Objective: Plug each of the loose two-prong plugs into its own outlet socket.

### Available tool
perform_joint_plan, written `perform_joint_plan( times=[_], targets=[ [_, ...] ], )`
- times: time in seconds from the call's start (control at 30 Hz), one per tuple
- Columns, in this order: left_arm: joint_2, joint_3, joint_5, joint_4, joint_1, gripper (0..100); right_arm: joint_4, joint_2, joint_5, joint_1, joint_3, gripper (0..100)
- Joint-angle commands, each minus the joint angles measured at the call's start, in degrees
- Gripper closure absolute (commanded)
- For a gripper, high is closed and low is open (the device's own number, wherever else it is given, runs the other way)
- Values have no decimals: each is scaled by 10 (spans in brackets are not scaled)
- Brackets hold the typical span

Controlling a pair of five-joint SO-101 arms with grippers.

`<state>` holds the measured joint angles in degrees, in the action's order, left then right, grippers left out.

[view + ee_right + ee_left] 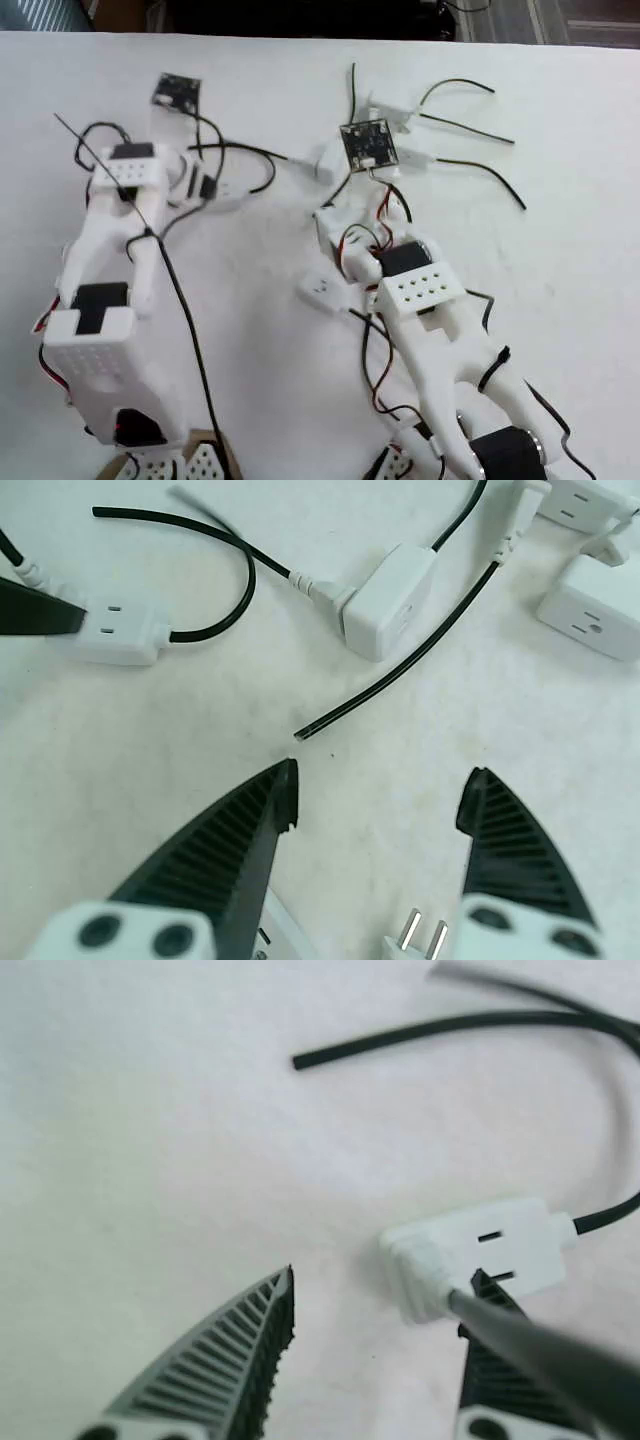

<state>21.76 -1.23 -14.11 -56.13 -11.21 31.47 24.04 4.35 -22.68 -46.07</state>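
Two white arms sit on the white desk (560, 260).

The left gripper (385, 1295) is low over the desk. Its two black fingers (240, 1350) are wide apart and hold nothing. One white socket (505, 1250) with two small slots lies flat right by one fingertip. I cannot tell if they touch. A black cord (612, 1110) comes out of the socket's end and bends round in a loop.

The right gripper (380, 790) also has its two fingers wide apart with nothing between them. One plug (420, 938) with two shiny prongs lies on the desk just beside one finger. Farther off there is one white block (390, 600) on the end of a black cord. A loose cord end (300, 733) lies between the block and the gripper. Past the block sit a square socket piece (595, 610) and a far socket piece (585, 498), close together. That makes at least four white pieces with slots in the right wrist view, counting the one by the left gripper's finger.

From above, one flat white piece (322, 290) with small slots lies next to the right arm. Three thin cord tails (490, 175) spread out on the desk's right side.
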Motion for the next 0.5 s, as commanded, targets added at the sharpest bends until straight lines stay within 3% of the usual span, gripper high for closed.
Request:
perform_joint_plan(
  times=[0.0,0.23,0.47],
  targets=[
    [-2,-123,4,-86,-33,728,-10,22,3,5,3,745],
    [-2,-251,2,-258,-42,730,-10,22,3,6,3,745],
    [-6,-334,4,-370,-39,732,-10,22,3,6,3,745]
  ],
)
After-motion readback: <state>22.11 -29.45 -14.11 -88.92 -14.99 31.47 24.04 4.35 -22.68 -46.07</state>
